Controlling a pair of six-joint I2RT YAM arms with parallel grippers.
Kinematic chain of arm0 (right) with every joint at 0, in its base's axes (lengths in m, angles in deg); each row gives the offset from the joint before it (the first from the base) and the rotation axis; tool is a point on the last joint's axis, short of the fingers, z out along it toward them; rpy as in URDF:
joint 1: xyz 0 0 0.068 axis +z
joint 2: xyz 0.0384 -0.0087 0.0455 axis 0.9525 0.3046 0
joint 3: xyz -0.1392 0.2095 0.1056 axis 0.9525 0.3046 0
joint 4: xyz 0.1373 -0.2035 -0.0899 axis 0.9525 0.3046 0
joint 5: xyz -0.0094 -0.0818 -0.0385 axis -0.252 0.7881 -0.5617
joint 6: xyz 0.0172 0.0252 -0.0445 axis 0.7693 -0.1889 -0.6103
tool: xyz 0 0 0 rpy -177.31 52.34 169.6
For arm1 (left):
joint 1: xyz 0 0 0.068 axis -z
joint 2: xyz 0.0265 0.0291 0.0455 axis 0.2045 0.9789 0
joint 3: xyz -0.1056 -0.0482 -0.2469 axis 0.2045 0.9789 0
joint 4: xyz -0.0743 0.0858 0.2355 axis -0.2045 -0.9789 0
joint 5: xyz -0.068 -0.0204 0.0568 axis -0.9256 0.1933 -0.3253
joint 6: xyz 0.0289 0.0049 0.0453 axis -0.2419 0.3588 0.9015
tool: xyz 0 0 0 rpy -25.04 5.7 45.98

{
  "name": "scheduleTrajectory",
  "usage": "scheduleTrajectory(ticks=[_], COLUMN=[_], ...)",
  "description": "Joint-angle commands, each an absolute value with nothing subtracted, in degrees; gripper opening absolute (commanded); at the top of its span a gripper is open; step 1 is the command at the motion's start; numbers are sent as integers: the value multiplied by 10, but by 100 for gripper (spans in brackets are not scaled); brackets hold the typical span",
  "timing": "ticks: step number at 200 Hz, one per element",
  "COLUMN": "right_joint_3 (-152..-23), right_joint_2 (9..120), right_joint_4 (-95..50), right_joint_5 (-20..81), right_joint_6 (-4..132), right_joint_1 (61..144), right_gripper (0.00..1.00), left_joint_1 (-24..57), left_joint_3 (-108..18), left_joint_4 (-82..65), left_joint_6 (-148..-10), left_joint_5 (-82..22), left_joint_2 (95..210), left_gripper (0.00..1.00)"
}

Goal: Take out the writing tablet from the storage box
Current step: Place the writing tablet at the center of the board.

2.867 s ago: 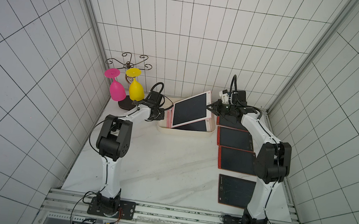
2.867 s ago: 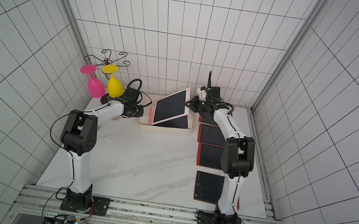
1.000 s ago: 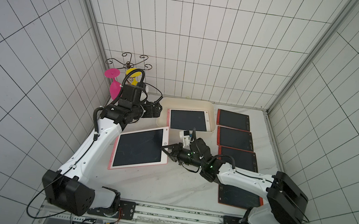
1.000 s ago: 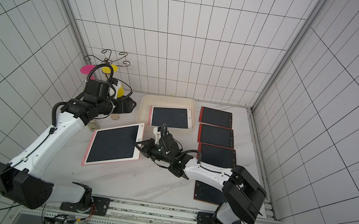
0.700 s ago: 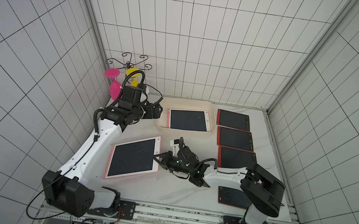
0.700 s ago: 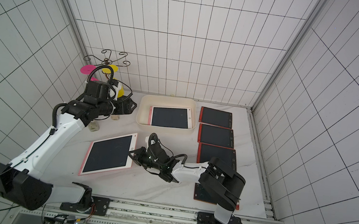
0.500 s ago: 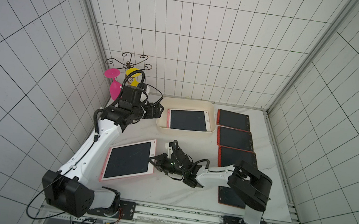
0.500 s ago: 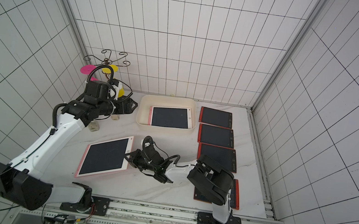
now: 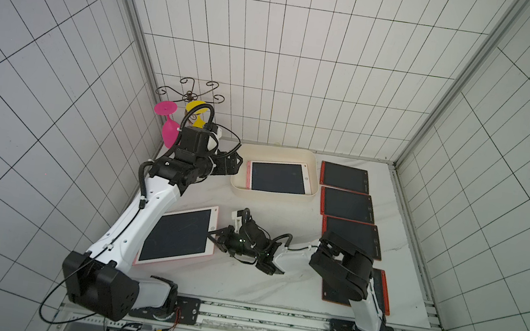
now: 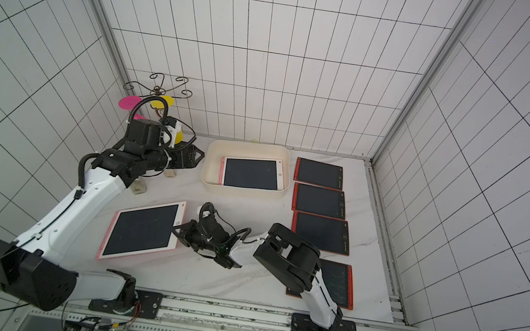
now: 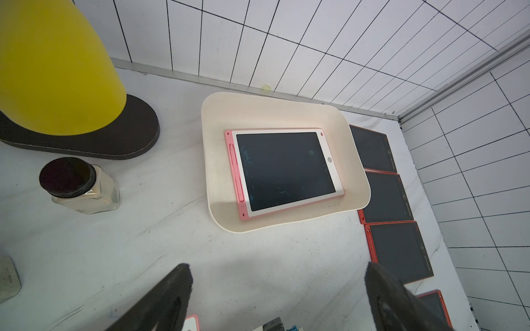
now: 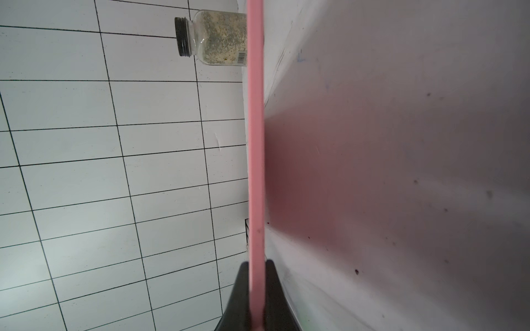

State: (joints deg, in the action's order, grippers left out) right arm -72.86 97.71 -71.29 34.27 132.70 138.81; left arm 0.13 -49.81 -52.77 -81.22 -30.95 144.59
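The cream-white storage box (image 9: 273,195) (image 10: 245,192) (image 11: 275,106) stands at the back centre. One pink-framed writing tablet (image 9: 277,177) (image 10: 251,172) (image 11: 285,169) lies flat inside it. A second pink writing tablet (image 9: 178,235) (image 10: 141,230) sits low at the front left, outside the box. My right gripper (image 9: 213,237) (image 10: 176,229) (image 12: 256,266) is shut on its right edge (image 12: 256,143). Whether it rests on the table I cannot tell. My left gripper (image 9: 236,165) (image 10: 198,158) (image 11: 278,268) hangs open and empty just left of the box.
Several red-framed tablets (image 9: 345,177) (image 9: 347,205) (image 9: 351,236) lie in a column along the right side, the front one (image 9: 380,290) partly under my right arm. A rack with pink (image 9: 169,130) and yellow (image 11: 51,66) glasses stands back left. A jar (image 11: 77,186) (image 10: 139,186) sits near it.
My right gripper has carried the pink tablet leftward and lower, toward the front left of the table. The left arm has risen and opened its gripper; the box has stayed put.
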Motion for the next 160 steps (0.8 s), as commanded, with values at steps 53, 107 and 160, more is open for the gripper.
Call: scheduleTrajectory(ticks=[53,107,160], right_joint_3=[-808,-843,-884], right_joint_2=[1036,1080,1108], right_joint_4=[-828,-852,-839], right_joint_5=[324,327,323], right_joint_6=[1329,1335,1338], right_joint_1=[1395,1394,1395], right_gripper=[0,0,0], left_joint_1=[-1,-1,-1], left_joint_3=[-503,-537,-544], left_joint_4=[-536,-557,-557], left_joint_6=[-782,-785,-783], left_joint_5=[-251,-230,-239], left_joint_2=[1425,1426,1427], left_gripper=[94,94,95])
